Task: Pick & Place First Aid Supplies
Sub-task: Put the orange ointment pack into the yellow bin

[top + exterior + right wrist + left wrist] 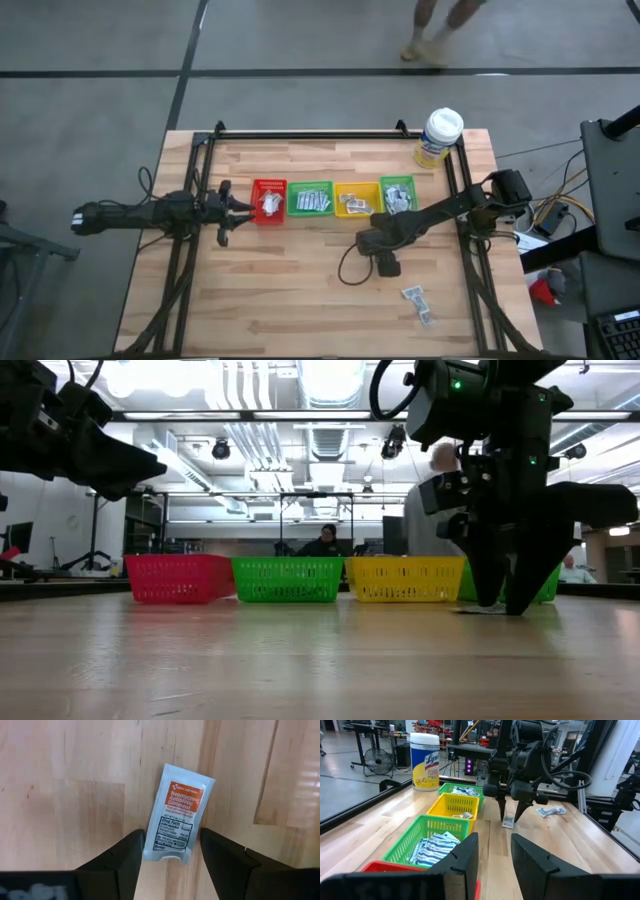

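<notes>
The right claw [170,857] is spread open, empty, straddling an antibiotic ointment sachet [177,815] lying flat on the counter [300,290]. It should be lowered until both fingers flank the sachet's edges, then closed.

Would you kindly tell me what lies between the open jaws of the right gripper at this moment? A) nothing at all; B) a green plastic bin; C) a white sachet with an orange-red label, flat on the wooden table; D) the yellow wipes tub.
C: the right wrist view shows the right gripper straddling a white sachet with an orange-red label lying flat on the wooden table, jaws apart either side.
</notes>
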Robot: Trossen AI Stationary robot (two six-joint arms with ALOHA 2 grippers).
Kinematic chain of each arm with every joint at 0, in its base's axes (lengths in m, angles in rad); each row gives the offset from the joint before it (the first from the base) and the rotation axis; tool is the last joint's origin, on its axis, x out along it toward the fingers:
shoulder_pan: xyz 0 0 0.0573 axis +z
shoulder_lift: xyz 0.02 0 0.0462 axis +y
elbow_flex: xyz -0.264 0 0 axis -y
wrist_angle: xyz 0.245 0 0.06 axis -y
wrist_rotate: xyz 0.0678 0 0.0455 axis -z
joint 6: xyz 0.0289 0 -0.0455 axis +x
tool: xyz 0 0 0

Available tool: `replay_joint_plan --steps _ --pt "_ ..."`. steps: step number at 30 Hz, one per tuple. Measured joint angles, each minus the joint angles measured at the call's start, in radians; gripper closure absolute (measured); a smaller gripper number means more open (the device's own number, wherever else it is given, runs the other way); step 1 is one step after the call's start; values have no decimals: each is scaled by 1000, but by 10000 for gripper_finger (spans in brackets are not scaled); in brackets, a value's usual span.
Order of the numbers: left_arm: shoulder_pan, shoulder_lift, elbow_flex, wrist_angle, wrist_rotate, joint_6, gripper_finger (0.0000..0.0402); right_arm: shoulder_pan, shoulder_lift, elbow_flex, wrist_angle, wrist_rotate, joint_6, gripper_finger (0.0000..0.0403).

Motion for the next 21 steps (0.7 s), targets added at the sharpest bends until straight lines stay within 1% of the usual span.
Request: replay_joint_plan --steps 5,7,21 --pt "0 7 0 0 -11 0 289 0 4 1 -3 -2 31 206" --pt "0 9 0 1 -14 0 289 0 3 1 -5 -18 35 211" --pt "0 9 0 0 -17 0 289 -3 -2 0 -10 -37 49 272"
